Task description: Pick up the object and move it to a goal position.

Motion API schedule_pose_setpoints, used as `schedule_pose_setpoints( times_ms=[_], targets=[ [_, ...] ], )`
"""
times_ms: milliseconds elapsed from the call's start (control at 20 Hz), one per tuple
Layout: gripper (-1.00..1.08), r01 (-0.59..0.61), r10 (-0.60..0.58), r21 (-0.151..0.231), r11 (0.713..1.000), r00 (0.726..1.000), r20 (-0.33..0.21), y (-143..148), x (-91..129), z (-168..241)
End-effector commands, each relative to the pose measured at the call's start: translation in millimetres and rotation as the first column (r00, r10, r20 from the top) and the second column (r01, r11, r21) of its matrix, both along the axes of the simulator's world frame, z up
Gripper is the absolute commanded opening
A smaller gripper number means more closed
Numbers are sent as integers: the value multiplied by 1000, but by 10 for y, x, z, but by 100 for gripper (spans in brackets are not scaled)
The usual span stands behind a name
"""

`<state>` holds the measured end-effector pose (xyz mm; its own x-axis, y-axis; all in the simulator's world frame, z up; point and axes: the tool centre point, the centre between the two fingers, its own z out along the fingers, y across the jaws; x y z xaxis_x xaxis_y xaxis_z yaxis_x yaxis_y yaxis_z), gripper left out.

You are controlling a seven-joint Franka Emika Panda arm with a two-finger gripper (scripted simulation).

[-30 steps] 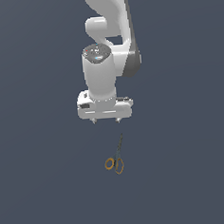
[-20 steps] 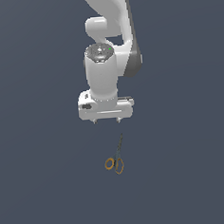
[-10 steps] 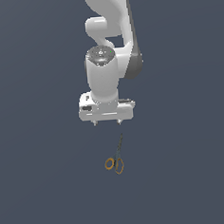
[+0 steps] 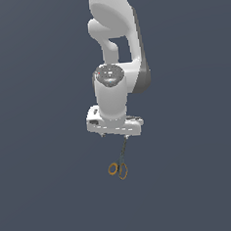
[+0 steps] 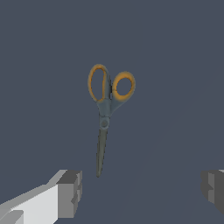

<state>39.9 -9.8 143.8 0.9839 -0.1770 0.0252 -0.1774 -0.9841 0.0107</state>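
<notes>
My arm has clearly moved since the earlier frames, the wrist housing now sitting lower in the exterior view, while the scissors lie exactly where they were. Going from the big to the small, my white arm comes down from the top of the exterior view, ending in the broad hand, and my gripper [image 4: 115, 135] hangs above the flat dark grey floor [image 4: 40, 192] with nothing between its fingers. In the wrist view the fingers [image 5: 70, 192] stand spread wide, one pad at each side of the frame, open air between them. The scissors [image 4: 120, 163] lie flat on the floor, apart from me, nearer the exterior camera than my hand and just a little to the exterior view's right of my centre. Their long axis runs near to far: the blade tips [image 5: 99, 173] point back toward my fingers, while the two orange-yellow ring handles [image 5: 111, 85] sit at the nearer end. As I judge it, I must slide forward along that axis, then descend with my fingers straddling the thin blades crosswise.
</notes>
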Motion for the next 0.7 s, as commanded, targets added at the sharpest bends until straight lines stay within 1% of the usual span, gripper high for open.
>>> schedule_pose_setpoints(
  times_ms=[0, 350, 650],
  targets=[
    [100, 56, -56, 4, 998, 998, -4, 54, 86, -131],
    [100, 211, -211, 12, 977, 977, -14, 211, 303, -520],
    [100, 294, -293, 14, 956, 956, -20, 301, 400, -746]
  ],
)
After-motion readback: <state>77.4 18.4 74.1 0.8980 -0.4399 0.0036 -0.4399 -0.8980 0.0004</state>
